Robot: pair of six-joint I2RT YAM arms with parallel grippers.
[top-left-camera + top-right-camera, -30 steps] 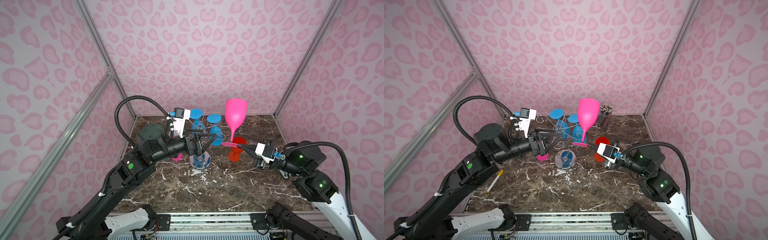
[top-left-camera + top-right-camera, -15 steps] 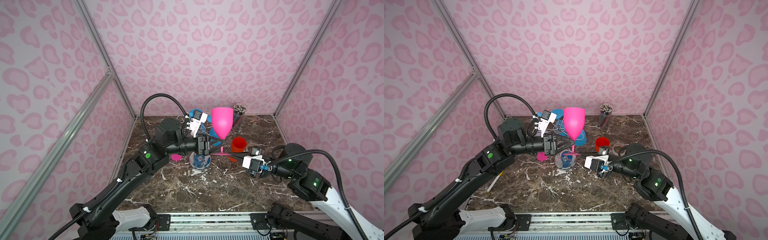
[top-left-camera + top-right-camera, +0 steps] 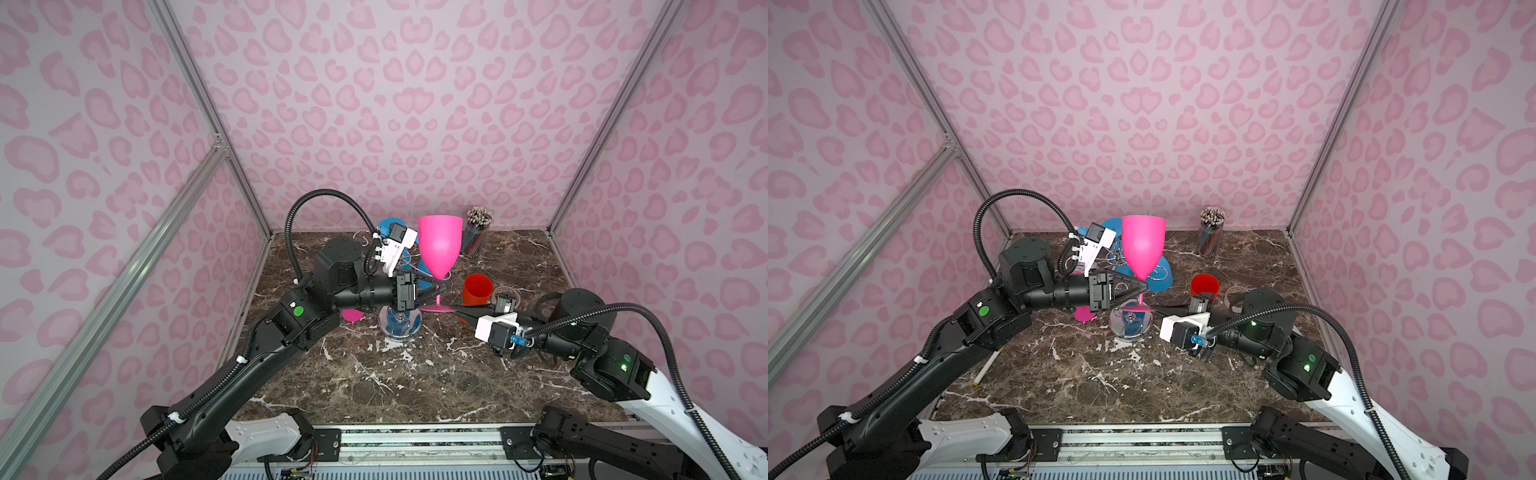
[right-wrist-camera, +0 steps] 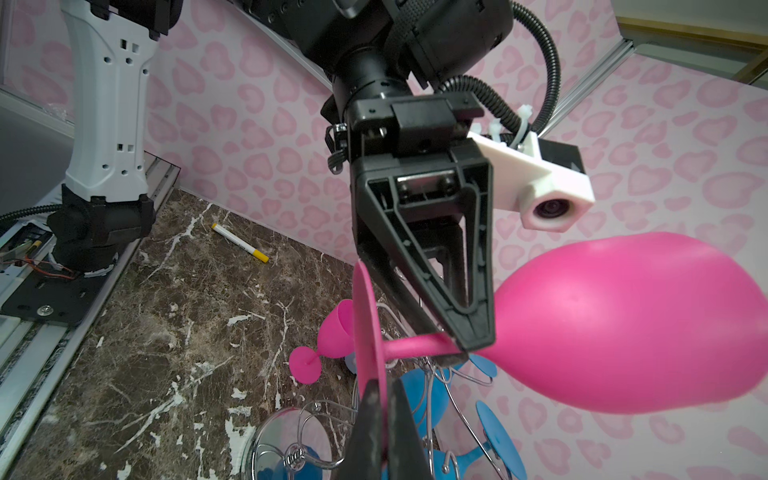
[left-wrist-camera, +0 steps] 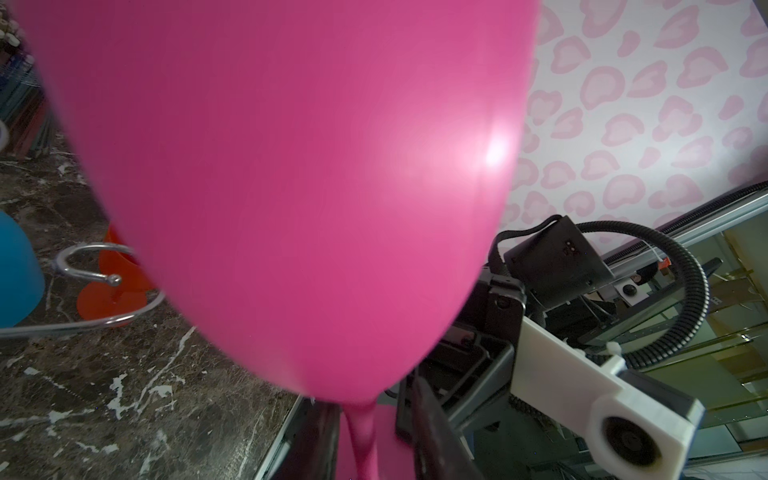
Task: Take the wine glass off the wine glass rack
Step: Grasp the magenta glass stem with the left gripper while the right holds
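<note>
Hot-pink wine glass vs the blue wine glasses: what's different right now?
Pose: the opaque hot-pink plastic wine glass stands bowl up; the blue plastic wine glasses hang bowl down. Support: the pink one is carried by the tools, left tool on its stem, right tool pinching its foot; the blue ones hang from the chrome wire wine glass rack. Shared: opaque, stemmed, round-footed.

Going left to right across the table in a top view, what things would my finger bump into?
white marker → small pink glass → wine glass rack → red cup
</note>
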